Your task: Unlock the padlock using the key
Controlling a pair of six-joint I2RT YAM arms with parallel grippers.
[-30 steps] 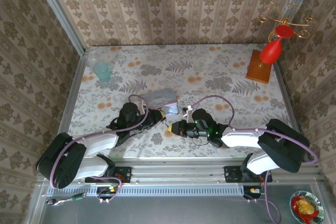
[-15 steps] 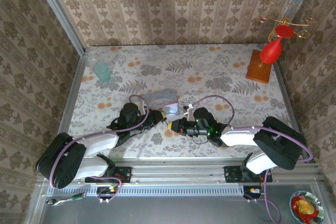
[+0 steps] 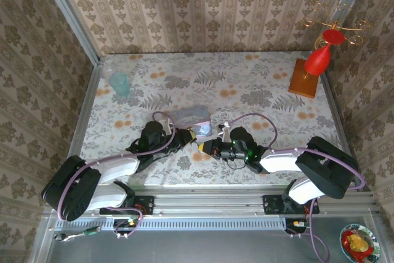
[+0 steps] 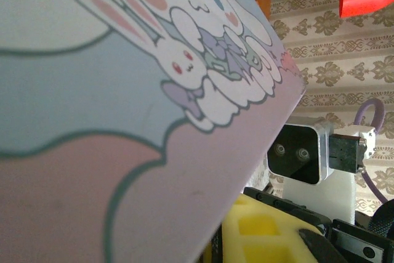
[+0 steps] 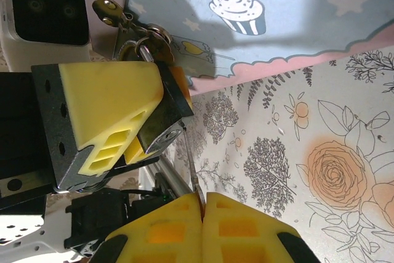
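worktop (image 3: 265,90): floral cloth, closed in by papered walls on three sides.
tin (image 3: 193,117): pale blue and pink, printed with a cartoon rabbit, a cupcake and stars; it lies mid-worktop, just behind both pincers.
cup (image 3: 119,83): clear, greenish, upright at the far left, well apart from the arms.
ornament (image 3: 320,58): red, hung on a curled brass stand with a wooden block foot, in the far right corner.
cable (image 3: 249,116): purple, arching over the right arm beside the tin.
in the way: in the left wrist view the tin's rabbit face blocks most of the scene. In the right wrist view the left pincer's yellow pads and black frames cover much of the lock body.
left pincer (image 5: 157,124): clamped on the padlock (image 5: 171,115), one pad on each side, just in front of the tin's pink edge.
right pincer (image 5: 203,204): pads pressed together on the key (image 5: 190,164), facing the left pincer at close range.
key: seen edge-on as a thin metal strip running from the pads up to the lock's lower end. Whether its tip sits in the keyhole cannot be told.
padlock: tiny, dark, squarish, with a bright metal rim at its lower end.
shackle (image 5: 143,46): thin metal loop at the end nearest the tin. Whether it is latched cannot be told.
spare key (image 5: 108,9): brass-coloured, on a ring at the shackle, against the tin.
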